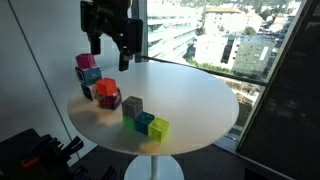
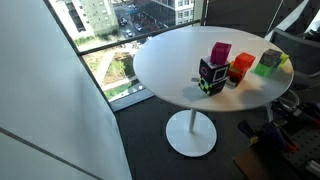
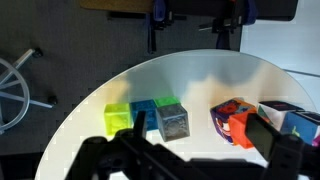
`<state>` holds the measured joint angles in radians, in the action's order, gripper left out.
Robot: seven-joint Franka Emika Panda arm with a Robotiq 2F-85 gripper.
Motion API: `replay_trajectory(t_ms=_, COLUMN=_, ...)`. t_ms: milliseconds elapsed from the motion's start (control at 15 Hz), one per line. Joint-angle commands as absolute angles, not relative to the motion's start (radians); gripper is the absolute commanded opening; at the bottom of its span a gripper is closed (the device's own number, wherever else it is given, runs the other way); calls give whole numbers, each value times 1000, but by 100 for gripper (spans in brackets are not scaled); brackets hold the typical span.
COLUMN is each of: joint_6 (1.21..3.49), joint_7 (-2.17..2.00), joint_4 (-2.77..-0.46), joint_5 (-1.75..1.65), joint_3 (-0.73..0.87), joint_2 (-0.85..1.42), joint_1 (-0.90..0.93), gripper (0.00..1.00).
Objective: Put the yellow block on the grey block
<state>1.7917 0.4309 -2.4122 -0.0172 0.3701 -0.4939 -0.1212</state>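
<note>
The yellow block (image 3: 118,118) sits at the end of a tight cluster with a blue cube (image 3: 146,110), a green cube (image 3: 165,101) and the grey block (image 3: 174,122). The cluster lies near the table's front edge in an exterior view, with the yellow block (image 1: 160,128) at one end and the grey block (image 1: 132,105) at the other. My gripper (image 1: 111,52) hangs high above the blocks' side of the table, open and empty. In the wrist view its fingers (image 3: 200,140) frame the grey block and an orange-red cube (image 3: 238,128).
The round white table (image 1: 200,100) stands by a large window. A magenta cube (image 1: 85,62), a teal cube (image 1: 90,75) and a patterned purple cube (image 1: 110,100) sit near the orange-red cube (image 1: 105,89). Dark equipment lies on a wood-edged bench.
</note>
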Motion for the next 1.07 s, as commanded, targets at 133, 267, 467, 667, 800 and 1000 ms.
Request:
replay_trajectory(t_ms=133, joint_6=1874, joint_7=451, joint_4=-2408, joint_5=-38, joint_3=349, joint_2=-436, joint_1=-146, gripper=100)
replay_trajectory(t_ms=267, joint_6=1910, joint_7=455, joint_4=-2415, joint_5=-53, joint_3=346, joint_2=-419, joint_1=-149, gripper=100)
replay_trajectory(t_ms=467, joint_6=1970, joint_7=464, joint_4=-2428, joint_5=-81, joint_3=341, joint_2=-400, joint_1=-153, gripper=100)
replay_trajectory(t_ms=667, joint_6=2049, joint_7=467, joint_4=-2453, joint_5=-103, joint_3=342, joint_2=-389, joint_1=-159, gripper=100)
replay_trajectory(t_ms=800, joint_6=2102, joint_7=466, joint_4=-2474, joint_5=-109, joint_3=344, joint_2=-384, joint_1=-163, gripper=100)
replay_trajectory(t_ms=1000, joint_6=2153, joint_7=461, joint_4=-2496, joint_5=-102, joint_3=346, joint_2=-379, joint_1=-170, gripper=100)
